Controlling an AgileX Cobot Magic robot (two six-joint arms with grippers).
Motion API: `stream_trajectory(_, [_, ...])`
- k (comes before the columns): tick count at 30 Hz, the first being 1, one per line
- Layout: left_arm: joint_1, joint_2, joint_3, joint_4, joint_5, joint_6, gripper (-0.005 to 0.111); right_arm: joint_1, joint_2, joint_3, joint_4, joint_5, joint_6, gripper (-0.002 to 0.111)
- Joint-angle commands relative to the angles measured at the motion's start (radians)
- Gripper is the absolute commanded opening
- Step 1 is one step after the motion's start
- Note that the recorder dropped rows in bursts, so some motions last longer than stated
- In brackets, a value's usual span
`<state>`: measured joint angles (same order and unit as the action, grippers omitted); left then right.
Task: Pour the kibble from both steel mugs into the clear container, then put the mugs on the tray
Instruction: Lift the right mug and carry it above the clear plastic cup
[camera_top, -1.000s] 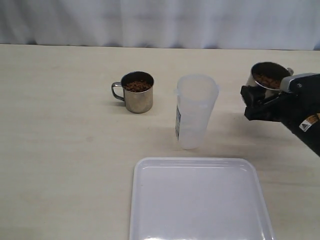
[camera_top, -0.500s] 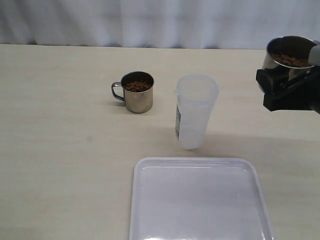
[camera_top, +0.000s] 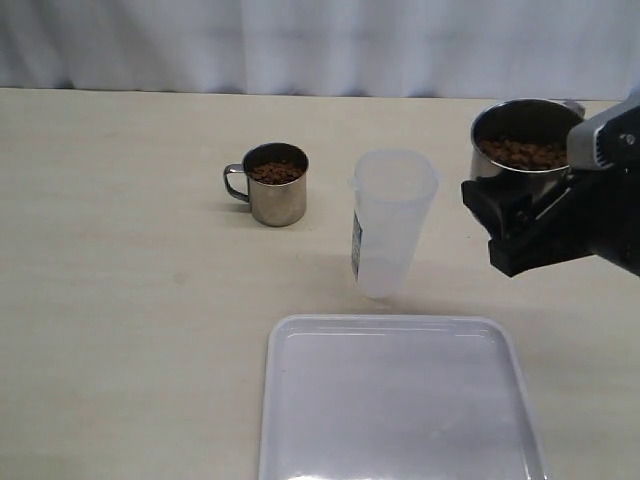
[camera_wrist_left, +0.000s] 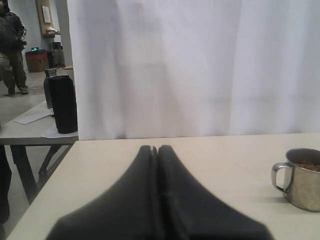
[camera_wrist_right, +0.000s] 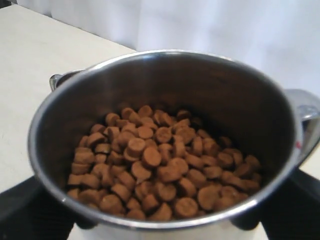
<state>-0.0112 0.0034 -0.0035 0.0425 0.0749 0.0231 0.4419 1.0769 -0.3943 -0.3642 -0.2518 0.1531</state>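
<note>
A steel mug (camera_top: 520, 140) heaped with kibble (camera_top: 525, 153) hangs in the air to the right of the clear container (camera_top: 392, 222), about level with its rim. My right gripper (camera_top: 515, 205) is shut on this mug, its black fingers on either side of its body. In the right wrist view the mug (camera_wrist_right: 165, 100) fills the picture, with kibble (camera_wrist_right: 160, 170) inside and my right gripper (camera_wrist_right: 162, 227) under it. The other steel mug (camera_top: 276, 185) stands left of the container, also holding kibble (camera_top: 275, 172). The white tray (camera_top: 400, 400) lies in front. My left gripper (camera_wrist_left: 155, 150) is shut on nothing, with that mug (camera_wrist_left: 302, 180) off to one side.
A white curtain (camera_top: 320, 45) hangs behind the table's far edge. In the left wrist view, beyond the table's side edge, a black cylinder (camera_wrist_left: 62, 102) stands on another table and a person (camera_wrist_left: 11, 50) stands farther off.
My right gripper lifted its mug up and to the right, then brought it left toward the container. The other mug, container and tray have not moved.
</note>
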Motion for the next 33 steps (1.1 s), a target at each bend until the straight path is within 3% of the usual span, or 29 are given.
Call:
stream_trajectory(1, [0.005,-0.003,0.004,-0.002,-0.014,-0.001,0.000,-0.025,-0.010,-0.011,-0.424,-0.024,0.338,0.005])
stream_trajectory(2, [0.005,-0.003,0.004,-0.002,-0.014,-0.001,0.000,-0.049,-0.010,-0.030,-0.626,-0.007,0.543,0.005])
stream_trajectory(3, [0.005,-0.003,0.004,-0.002,-0.014,-0.001,0.000,-0.070,-0.007,-0.069,-0.980,0.079,0.966,0.005])
stream_trajectory(4, [0.005,-0.003,0.004,-0.002,-0.014,-0.001,0.000,-0.052,-0.007,-0.080,-1.180,0.213,1.203,0.005])
stream_trajectory(5, [0.005,-0.003,0.004,-0.002,-0.014,-0.001,0.000,-0.042,-0.007,-0.080,-1.225,0.259,1.244,0.005])
stream_trajectory(11, [0.005,-0.003,0.004,-0.002,-0.014,-0.001,0.000,0.061,-0.007,-0.081,-1.312,0.405,1.268,0.005])
stream_trajectory(14, [0.005,-0.003,0.004,-0.002,-0.014,-0.001,0.000,0.061,-0.007,-0.095,-1.380,0.418,1.401,0.005])
stream_trajectory(24, [0.005,-0.003,0.004,-0.002,-0.014,-0.001,0.000,0.061,0.009,-0.199,-1.380,0.412,1.354,0.005])
stream_trajectory(33, [0.005,-0.003,0.004,-0.002,-0.014,-0.001,0.000,0.061,0.171,-0.281,-1.380,0.362,1.209,0.005])
